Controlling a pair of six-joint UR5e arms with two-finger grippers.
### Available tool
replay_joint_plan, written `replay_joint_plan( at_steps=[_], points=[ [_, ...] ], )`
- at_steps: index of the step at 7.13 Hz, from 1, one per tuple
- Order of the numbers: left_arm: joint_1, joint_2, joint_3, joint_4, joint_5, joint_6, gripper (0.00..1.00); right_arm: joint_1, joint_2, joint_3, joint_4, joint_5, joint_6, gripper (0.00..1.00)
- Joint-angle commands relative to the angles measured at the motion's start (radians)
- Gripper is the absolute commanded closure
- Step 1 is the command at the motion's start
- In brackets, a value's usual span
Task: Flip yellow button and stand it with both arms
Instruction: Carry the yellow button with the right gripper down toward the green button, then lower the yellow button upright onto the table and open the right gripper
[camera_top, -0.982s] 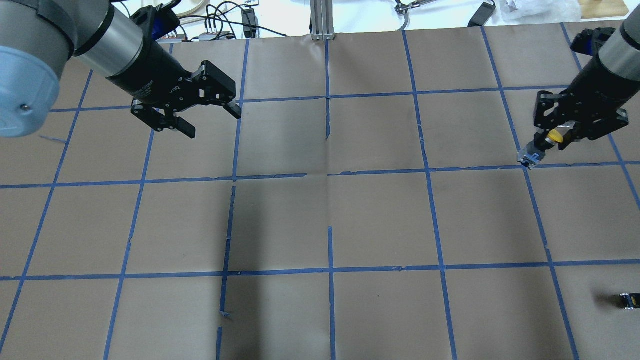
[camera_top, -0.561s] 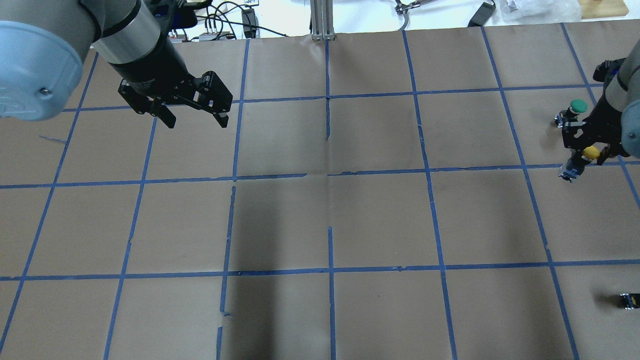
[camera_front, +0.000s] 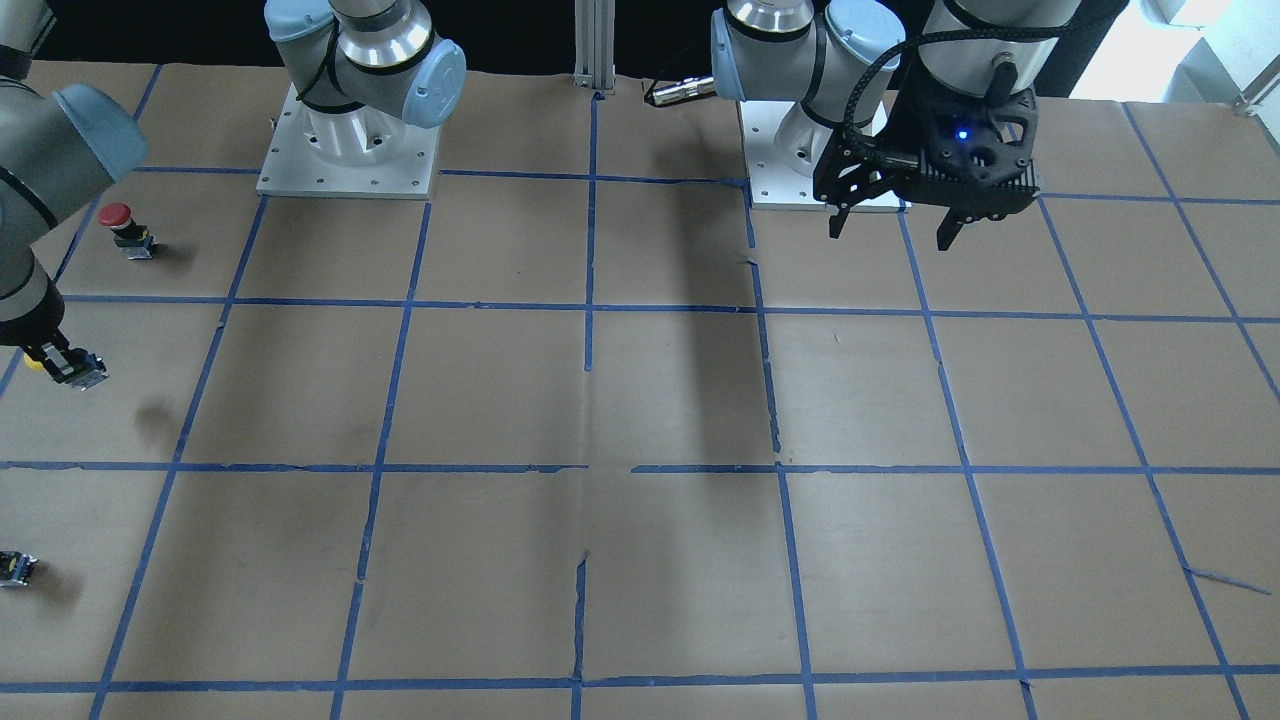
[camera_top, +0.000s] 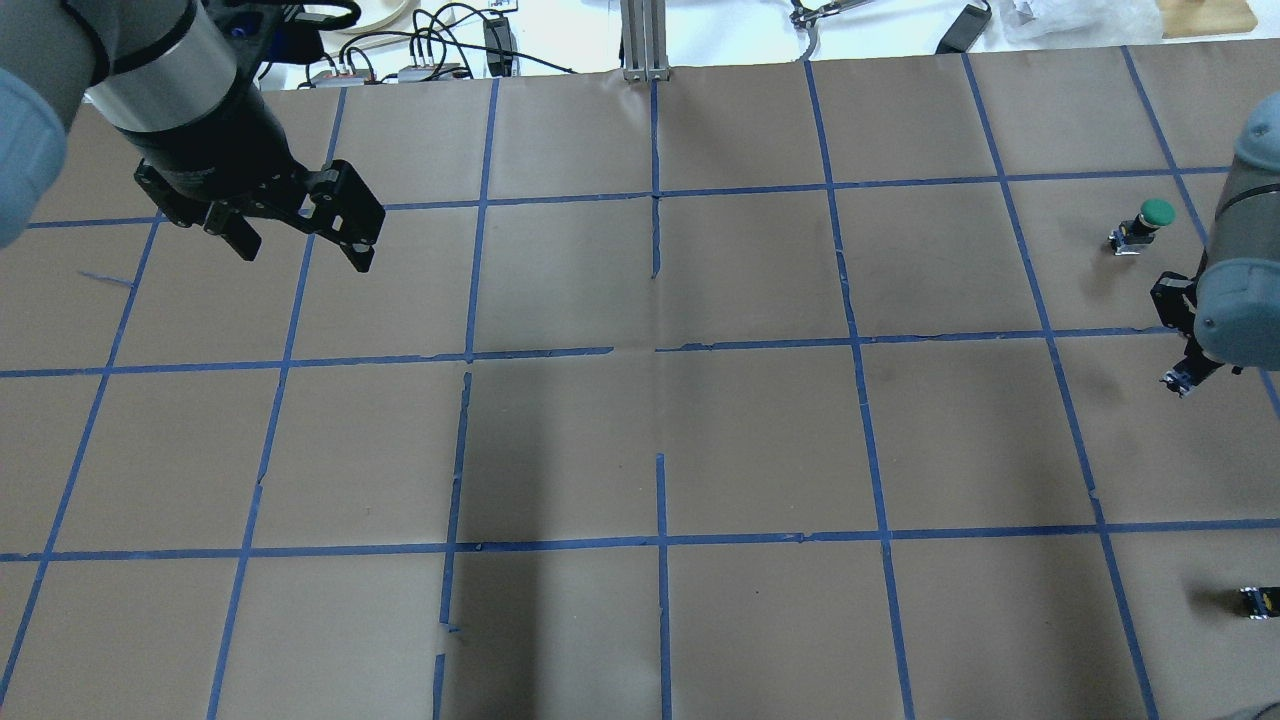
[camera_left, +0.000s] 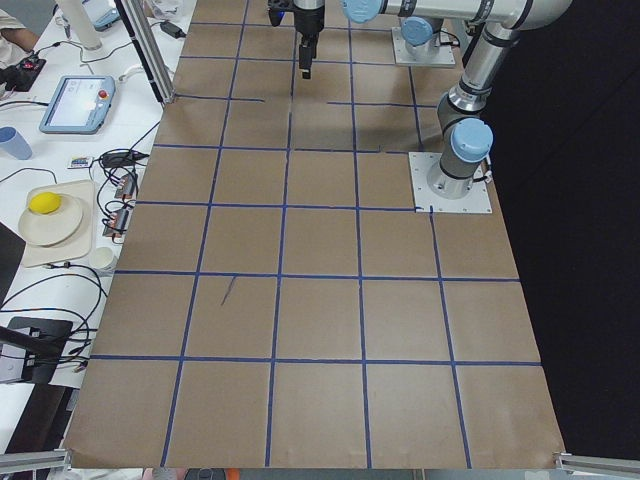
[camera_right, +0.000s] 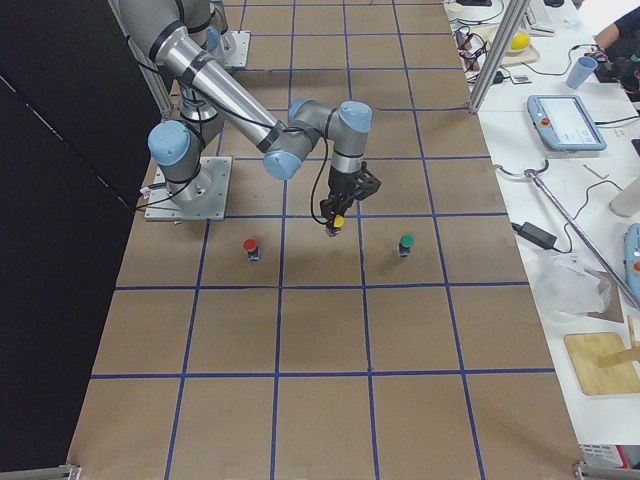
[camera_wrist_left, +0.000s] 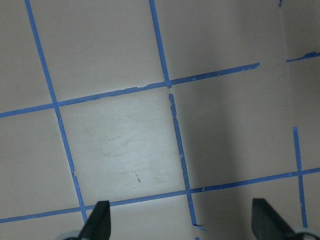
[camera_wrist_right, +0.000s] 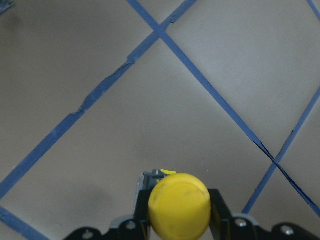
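Reading your overhead view from the left, you find the left tool (camera_top: 303, 256) hanging above the left squares of the surface (camera_top: 640, 450), jaws spread wide and holding nothing. Its wrist camera shows the two fingers (camera_wrist_left: 97, 222) well apart over brown paper crossed by blue tape (camera_wrist_left: 176, 125).

Move your eye across the full width of the surface and you reach the right arm (camera_top: 1255, 170). Its joint cap (camera_top: 1235, 320) hides most of what it carries, so only the grey foot of the yellow button (camera_top: 1180, 381) pokes out beneath.

Turn to the right wrist camera for the grip. The right tool (camera_wrist_right: 180, 216) is clamped on the button, with a black finger showing on either side of the yellow cap. The cap faces the camera and the body points away toward the surface. In the right side view the button hangs clear of the surface, cap toward the tool, body slanting down.

In that same view, left to right, a red button (camera_right: 250, 246) stands on the robot's side of it. Then comes the held one, then a green button (camera_right: 406, 243) on the side away from the robot. Both stand upright, near it but not touching. The red button's body shows at the right edge of your overhead view, well apart from the tool.
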Motion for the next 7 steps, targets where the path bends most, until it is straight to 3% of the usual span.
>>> replay_joint_plan(
  at_steps=[1, 2, 7],
  points=[
    [0.031, -0.012, 0.021, 0.008, -0.055, -0.012, 0.01, -0.003, 0.062, 0.0, -0.052, -0.05, 0.1, 0.93],
    [0.03, -0.003, 0.0, 0.011, -0.04, 0.0, 0.01, -0.003, 0.087, 0.002, -0.098, -0.079, 0.101, 0.92],
    [0.033, -0.006, -0.005, 0.011, -0.041, -0.01, 0.01, -0.003, 0.119, 0.005, -0.1, -0.084, 0.146, 0.74]
  ],
)
